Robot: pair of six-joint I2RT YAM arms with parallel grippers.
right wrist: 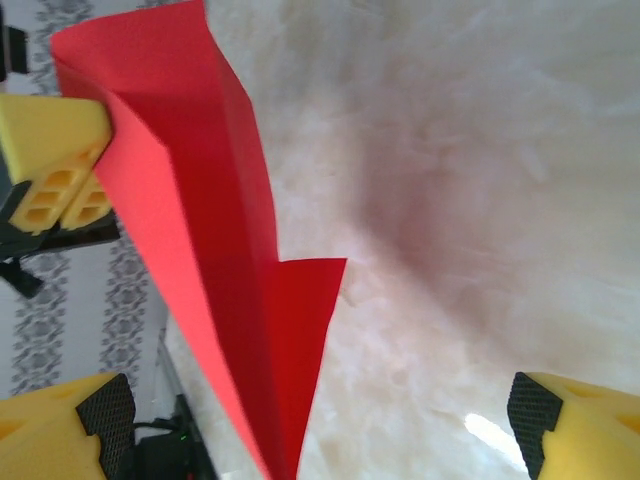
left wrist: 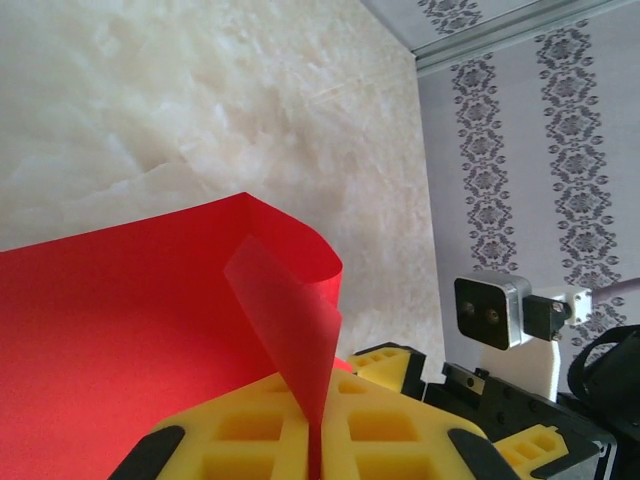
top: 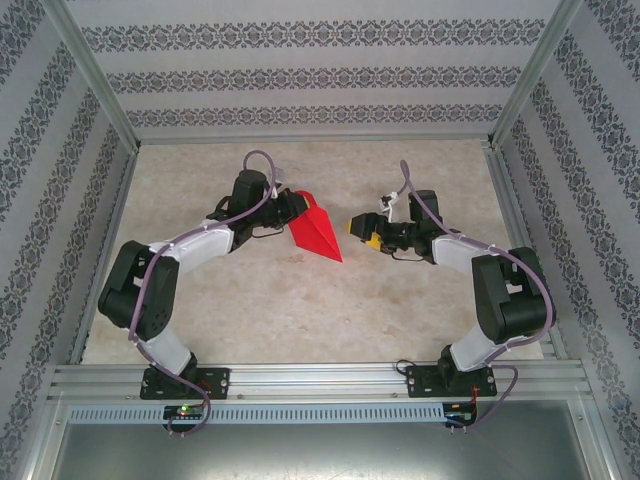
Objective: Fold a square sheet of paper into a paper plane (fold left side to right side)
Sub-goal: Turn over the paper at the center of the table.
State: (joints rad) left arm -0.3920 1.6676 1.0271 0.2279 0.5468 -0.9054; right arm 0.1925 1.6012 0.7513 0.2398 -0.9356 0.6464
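Fingers of bent left arm (left wrist: 250, 430) pinched on paper plane (top: 318, 232); right fingers (right wrist: 50, 430) spread, seemingly clear of it.

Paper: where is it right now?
The paper is near the table's middle in the top view, held by the left end effector on its left, with the open right end effector just to its right, not touching.

Bright, soft light from above, all over. Faint gray shadows on the pale bench (top: 300, 310). Up close, a dim patch and a small white shine. Slightly fuzzy edges on the red paper plane (right wrist: 200, 200).
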